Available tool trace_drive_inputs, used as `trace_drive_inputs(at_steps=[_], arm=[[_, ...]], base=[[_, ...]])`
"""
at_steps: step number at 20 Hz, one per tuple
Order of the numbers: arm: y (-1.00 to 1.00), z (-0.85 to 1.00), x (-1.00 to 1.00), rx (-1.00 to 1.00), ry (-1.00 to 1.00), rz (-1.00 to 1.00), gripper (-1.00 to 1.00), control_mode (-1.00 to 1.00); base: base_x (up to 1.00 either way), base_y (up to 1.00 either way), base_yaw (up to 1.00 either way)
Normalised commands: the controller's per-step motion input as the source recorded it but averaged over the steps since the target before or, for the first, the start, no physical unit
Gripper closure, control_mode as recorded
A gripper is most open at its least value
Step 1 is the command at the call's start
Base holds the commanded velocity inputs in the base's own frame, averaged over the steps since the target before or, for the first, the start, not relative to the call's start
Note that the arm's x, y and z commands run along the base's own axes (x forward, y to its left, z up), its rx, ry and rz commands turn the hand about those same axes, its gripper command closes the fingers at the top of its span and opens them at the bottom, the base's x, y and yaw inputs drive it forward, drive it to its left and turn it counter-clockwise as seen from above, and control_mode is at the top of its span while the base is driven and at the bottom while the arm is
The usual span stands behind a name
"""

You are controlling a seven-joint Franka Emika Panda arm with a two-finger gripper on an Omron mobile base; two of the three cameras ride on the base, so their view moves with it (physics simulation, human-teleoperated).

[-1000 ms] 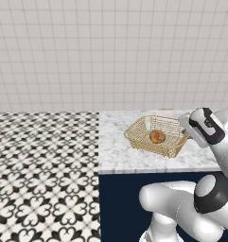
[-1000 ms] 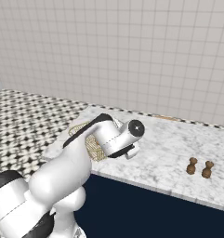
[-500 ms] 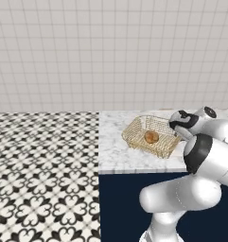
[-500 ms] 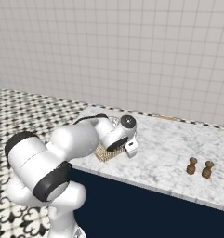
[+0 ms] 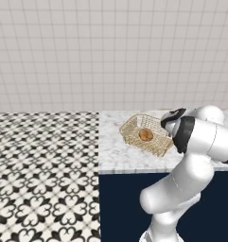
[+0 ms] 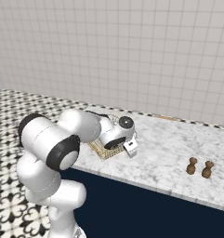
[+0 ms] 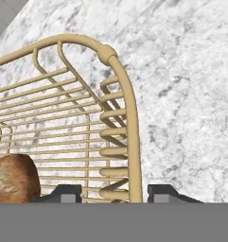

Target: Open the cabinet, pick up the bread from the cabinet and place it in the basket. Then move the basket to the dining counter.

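Observation:
The gold wire basket rests on the dining counter's marble top, near its left end. The bread, a round brown roll, lies inside it and shows at the lower left of the hand view. My gripper stands open astride the basket's right rim, one fingertip inside the wire wall and one outside. From the right base view, the hand sits low over the basket, which my arm mostly hides. The cabinet is out of view.
Two small brown shakers stand on the marble to the right. A tiled wall runs behind the counter. Patterned floor lies left of the counter's navy base.
The jaws have spread apart around the basket's rim. My arm has folded in closer over the counter, and the basket has shifted slightly left.

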Motion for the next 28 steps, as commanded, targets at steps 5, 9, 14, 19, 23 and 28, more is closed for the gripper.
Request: trace_drive_inputs(at_steps=[5,9,14,19,23,28], arm=[[0.01,0.28,-0.02,0.06,-0.04,0.0,-1.0,-1.0],[0.06,0.57,-0.28,0.08,-0.1,0.0,-1.0,-1.0],[0.03,0.67,-0.47,0.04,-0.17,0.03,-1.0,-1.0],[0.07,0.57,-0.43,0.05,-0.15,0.07,-1.0,-1.0],[0.16,0.54,-0.38,0.08,-0.1,0.08,-1.0,-1.0],[0.18,0.61,-0.53,0.09,-0.16,0.09,-1.0,-1.0]], base=[[0.0,0.0,0.0],[0.0,0.0,0.0],[0.0,0.0,0.0],[0.0,0.0,0.0],[0.0,0.0,0.0],[0.0,0.0,0.0]])
